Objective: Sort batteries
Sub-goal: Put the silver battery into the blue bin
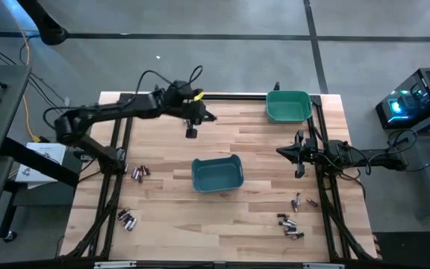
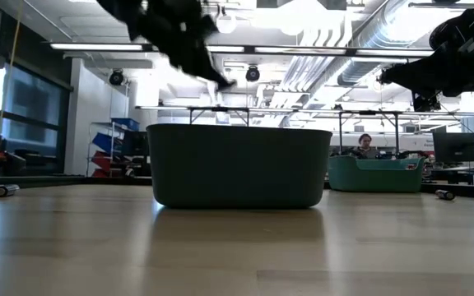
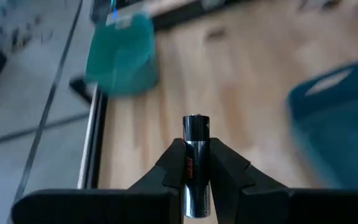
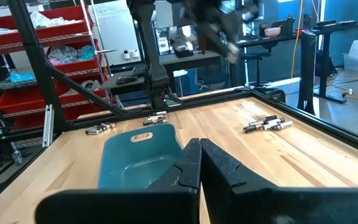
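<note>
Left hand point(image 3: 194, 171) pinches battery point(image 3: 196, 163), elsewhere hidden.

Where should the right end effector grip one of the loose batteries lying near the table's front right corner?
Probably across the middle of the barrel, coming straight down: the batteries lie flat on the table, so their round sides face up. They sit close together, so pick an outer one. The right end effector hangs nearby, shut and empty.

Held battery point(image 3: 195, 165): silvery body, black cap, red lettering. Central bin point(image 1: 217, 173): blue-teal; far bin point(image 1: 288, 105): green. Table point(image 1: 260, 149): light wood strips.
</note>
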You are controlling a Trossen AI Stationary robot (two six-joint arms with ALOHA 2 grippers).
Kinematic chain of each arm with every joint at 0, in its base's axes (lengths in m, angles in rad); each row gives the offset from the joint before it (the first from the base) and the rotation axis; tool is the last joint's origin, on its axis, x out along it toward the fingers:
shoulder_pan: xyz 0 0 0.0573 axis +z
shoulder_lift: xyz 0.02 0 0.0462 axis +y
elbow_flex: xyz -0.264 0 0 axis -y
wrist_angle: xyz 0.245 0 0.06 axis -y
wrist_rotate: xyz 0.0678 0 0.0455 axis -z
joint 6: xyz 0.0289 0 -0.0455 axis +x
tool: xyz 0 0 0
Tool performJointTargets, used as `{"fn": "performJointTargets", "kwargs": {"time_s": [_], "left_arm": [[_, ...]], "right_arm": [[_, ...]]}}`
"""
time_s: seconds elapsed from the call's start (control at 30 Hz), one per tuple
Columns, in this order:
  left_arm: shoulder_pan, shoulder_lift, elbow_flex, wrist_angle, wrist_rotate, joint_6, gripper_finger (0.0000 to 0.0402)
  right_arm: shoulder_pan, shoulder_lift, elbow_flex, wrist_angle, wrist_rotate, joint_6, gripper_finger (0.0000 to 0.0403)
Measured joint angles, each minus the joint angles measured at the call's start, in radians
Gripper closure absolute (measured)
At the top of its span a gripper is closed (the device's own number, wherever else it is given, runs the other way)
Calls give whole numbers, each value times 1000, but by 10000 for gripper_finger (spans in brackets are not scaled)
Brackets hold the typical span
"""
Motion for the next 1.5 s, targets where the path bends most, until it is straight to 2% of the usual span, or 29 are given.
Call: {"fn": "performJointTargets", "kwargs": {"time_s": [0.23,0.33,0.57,0.77,0.9,1.2,1.5], "left_arm": [[-192,-97,0,51,-7,-158,368],[-281,-107,0,80,-63,-218,368],[-473,-85,0,95,-216,-348,368],[-567,-27,0,92,-252,-473,368],[-586,40,0,97,-307,-527,368],[-533,205,0,131,-309,-639,368],[-490,279,70,-23,-307,-673,368]], "right_arm": [[0,0,0,0,0,0,403],[0,0,0,0,0,0,403],[0,0,0,0,0,0,403],[0,0,0,0,0,0,403],[0,0,0,0,0,0,403],[0,0,0,0,0,0,403],[0,0,0,0,0,0,403]]}}
